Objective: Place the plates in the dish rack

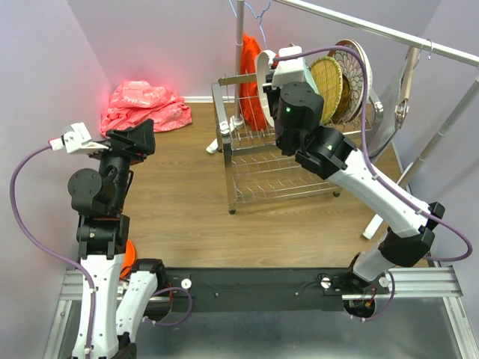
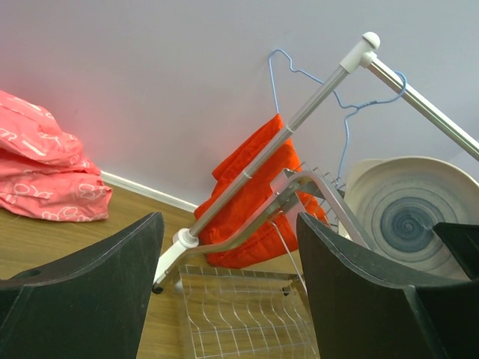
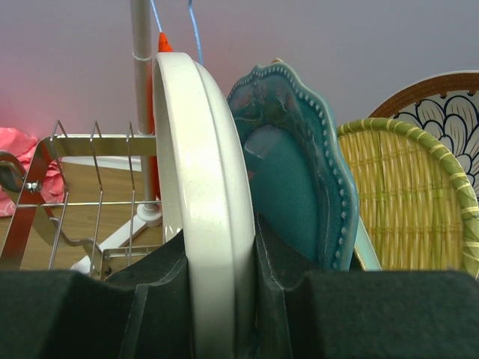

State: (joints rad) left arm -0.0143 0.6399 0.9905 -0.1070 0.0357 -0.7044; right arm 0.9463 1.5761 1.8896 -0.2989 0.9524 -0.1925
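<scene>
The dish rack (image 1: pixel 277 176) (image 2: pixel 239 314) (image 3: pixel 82 142) stands on the wooden floor, right of centre. My right gripper (image 1: pixel 273 93) (image 3: pixel 219 235) is shut on the rim of a cream plate with a grey swirl (image 1: pixel 263 66) (image 2: pixel 408 217) (image 3: pixel 202 149). It holds the plate upright at the rack's upper tier. To its right stand a teal scalloped plate (image 3: pixel 299 149), a woven-yellow plate (image 1: pixel 328 86) (image 3: pixel 404 194) and a white petal-patterned plate (image 1: pixel 352 63) (image 3: pixel 445 112). My left gripper (image 1: pixel 146 134) (image 2: pixel 228 224) hangs open and empty, well left of the rack and pointing toward it.
A red-orange cloth (image 1: pixel 251 82) (image 2: pixel 254 194) hangs by the rack's left end, next to a blue hanger (image 2: pixel 288 63). A white clothes rail (image 1: pixel 374 30) crosses above the rack. A pink bag (image 1: pixel 142 105) (image 2: pixel 45 172) lies at the back left. Something orange (image 1: pixel 129 258) shows beside the left arm's base.
</scene>
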